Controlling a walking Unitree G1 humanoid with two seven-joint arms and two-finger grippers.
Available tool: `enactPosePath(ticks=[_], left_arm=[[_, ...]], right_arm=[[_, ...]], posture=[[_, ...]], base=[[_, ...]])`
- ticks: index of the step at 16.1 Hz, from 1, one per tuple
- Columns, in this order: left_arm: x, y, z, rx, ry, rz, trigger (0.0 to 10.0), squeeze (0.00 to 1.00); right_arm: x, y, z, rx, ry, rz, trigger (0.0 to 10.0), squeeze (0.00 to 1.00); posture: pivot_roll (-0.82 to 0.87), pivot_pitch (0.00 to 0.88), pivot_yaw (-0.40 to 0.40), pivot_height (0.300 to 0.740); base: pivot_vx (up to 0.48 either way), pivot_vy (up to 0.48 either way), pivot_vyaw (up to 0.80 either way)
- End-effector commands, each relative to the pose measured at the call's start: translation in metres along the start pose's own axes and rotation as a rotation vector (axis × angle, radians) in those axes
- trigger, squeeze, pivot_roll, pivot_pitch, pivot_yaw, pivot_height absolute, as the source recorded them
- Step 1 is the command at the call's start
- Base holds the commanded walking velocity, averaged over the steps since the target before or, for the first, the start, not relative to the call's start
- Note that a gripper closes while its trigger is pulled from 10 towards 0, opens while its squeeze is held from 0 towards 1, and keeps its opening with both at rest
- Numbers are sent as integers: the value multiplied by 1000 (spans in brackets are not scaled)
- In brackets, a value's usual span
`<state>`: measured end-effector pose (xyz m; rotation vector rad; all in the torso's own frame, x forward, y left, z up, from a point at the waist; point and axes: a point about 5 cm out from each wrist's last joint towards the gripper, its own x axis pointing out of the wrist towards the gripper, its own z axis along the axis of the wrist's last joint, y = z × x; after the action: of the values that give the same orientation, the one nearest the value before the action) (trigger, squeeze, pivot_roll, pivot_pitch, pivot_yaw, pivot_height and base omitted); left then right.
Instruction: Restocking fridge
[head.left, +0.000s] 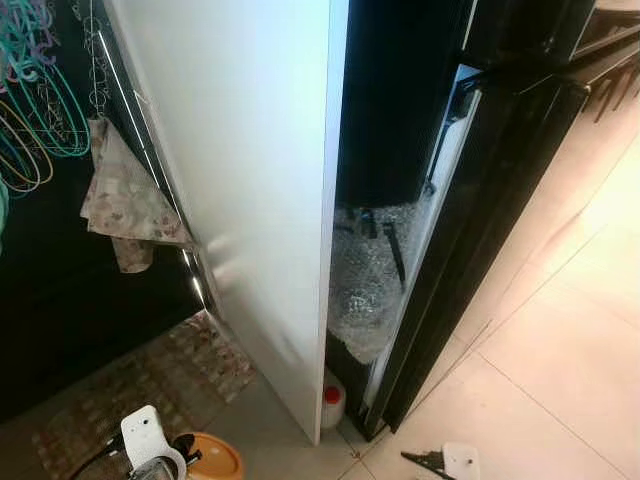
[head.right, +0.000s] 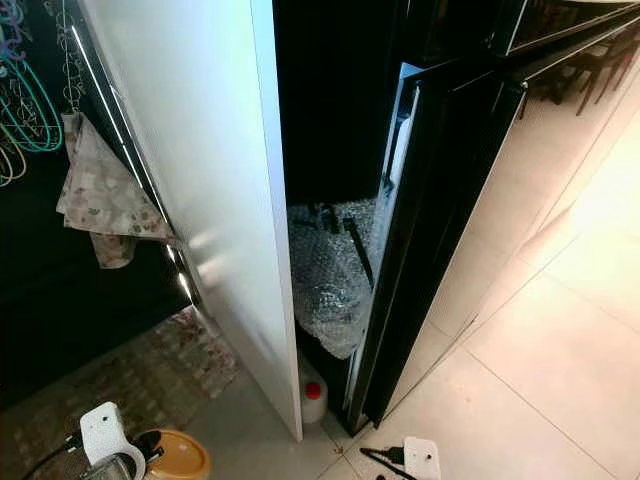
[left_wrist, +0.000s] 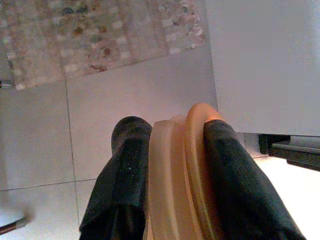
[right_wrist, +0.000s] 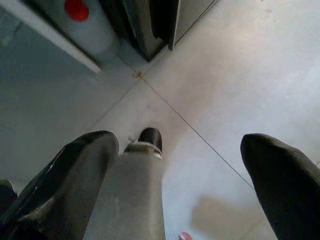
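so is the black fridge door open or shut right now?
Shut. The black fridge door stands closed; a bubble-wrapped bundle shows in the gap between the fridge and the white panel.

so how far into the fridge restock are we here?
Early. The black fridge door is still shut beside the white panel. In hand: the left gripper is shut on an orange lidded container, held low over the floor tiles. The right gripper hangs open, holding nothing. Left: opening the door and getting the container inside; the gap beside the fridge shows bubble wrap, with a red-capped jug on the floor.
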<state>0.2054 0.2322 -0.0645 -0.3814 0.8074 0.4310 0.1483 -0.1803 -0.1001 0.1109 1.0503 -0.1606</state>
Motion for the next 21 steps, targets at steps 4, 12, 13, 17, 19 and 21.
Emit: enactPosePath(ticks=[4, 12, 13, 17, 19, 21], left_arm=[[0, -4, 0, -10, -2, -19, 10000, 0], [0, -4, 2, 5, -17, -23, 10000, 0], [0, -4, 2, 5, -18, -24, 10000, 0], [0, -3, 1, 10, -19, -20, 10000, 0], [0, -5, 0, 12, -17, -23, 10000, 0], [0, -6, 0, 16, -17, -26, 10000, 0]], right_arm=[[-2, -1, 11, 67, -158, -21, 10000, 0], [-25, -7, 99, 15, -721, -8, 10000, 0], [-26, -7, 100, 16, -732, -5, 10000, 0], [-41, 26, 101, -144, -818, 258, 10000, 0], [-40, 27, 99, -143, -812, 271, 10000, 0], [-43, 20, 109, -127, -845, 198, 10000, 0]], posture=[[40, 0, 2, 740], [21, 0, 6, 740], [21, 0, 6, 740], [16, 0, 4, 740], [15, 0, 1, 740], [15, 0, 2, 740]], base=[[0, 0, 0], [0, 0, 0], [0, 0, 0], [0, 0, 0], [0, 0, 0], [0, 0, 0]])
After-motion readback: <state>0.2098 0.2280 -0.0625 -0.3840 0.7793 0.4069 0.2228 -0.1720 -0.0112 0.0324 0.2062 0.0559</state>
